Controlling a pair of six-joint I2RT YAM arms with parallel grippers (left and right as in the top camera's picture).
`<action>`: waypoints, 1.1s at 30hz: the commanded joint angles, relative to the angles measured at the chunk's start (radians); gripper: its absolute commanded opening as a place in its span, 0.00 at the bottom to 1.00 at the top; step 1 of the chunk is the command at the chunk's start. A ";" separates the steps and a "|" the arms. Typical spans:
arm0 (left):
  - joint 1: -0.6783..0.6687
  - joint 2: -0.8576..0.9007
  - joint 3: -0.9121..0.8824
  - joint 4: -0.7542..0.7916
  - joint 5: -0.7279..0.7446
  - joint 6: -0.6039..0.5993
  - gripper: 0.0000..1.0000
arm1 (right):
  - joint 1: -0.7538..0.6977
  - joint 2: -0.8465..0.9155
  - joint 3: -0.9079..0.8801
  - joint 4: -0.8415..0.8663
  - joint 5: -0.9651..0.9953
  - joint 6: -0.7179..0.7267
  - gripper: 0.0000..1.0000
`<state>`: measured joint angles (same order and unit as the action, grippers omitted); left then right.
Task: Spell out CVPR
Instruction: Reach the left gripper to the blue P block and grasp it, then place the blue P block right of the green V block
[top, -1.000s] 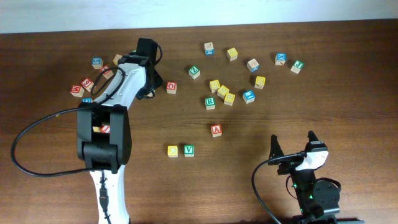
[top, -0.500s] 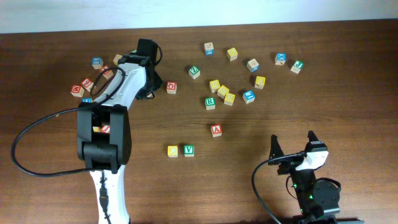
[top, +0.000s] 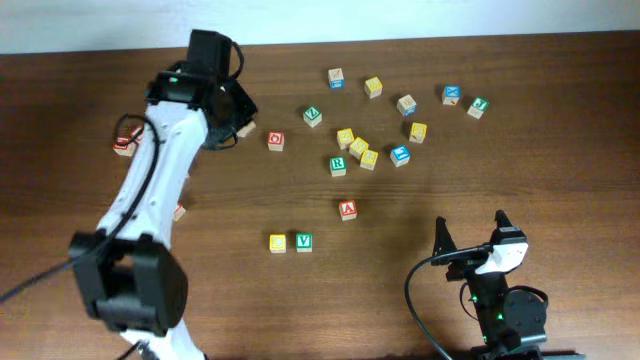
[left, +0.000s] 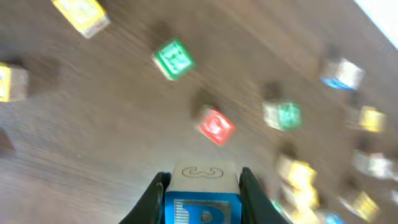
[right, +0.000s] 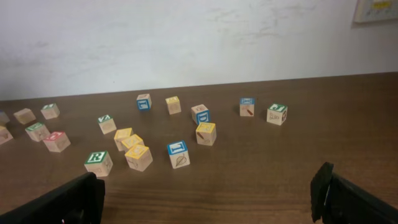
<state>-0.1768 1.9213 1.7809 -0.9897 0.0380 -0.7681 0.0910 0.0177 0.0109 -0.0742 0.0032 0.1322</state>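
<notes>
A yellow C block and a green V block stand side by side at the front centre. My left gripper is at the back left, raised, shut on a blue P block that fills its jaws in the blurred left wrist view. A green R block stands in the middle cluster and also shows in the right wrist view. My right gripper is open and empty at the front right, well apart from all blocks.
A red A block stands alone near the centre. A red O block stands just right of the left gripper. Several loose blocks lie across the back right. Red blocks lie at the far left.
My left arm has swung and lifted away from the block cluster at the left, with its gripper now slightly further back. The right arm has not moved.
</notes>
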 joint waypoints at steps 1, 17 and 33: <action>-0.084 -0.053 0.008 -0.132 0.209 0.109 0.12 | -0.007 -0.005 -0.005 -0.007 0.008 0.006 0.98; -0.726 -0.051 -0.517 0.135 -0.219 -0.137 0.15 | -0.007 -0.005 -0.005 -0.007 0.008 0.006 0.98; -0.705 -0.029 -0.552 0.216 -0.378 -0.136 0.17 | -0.007 -0.005 -0.005 -0.007 0.008 0.006 0.98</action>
<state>-0.8970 1.8740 1.2388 -0.7868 -0.3054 -0.8879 0.0910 0.0185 0.0109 -0.0742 0.0032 0.1326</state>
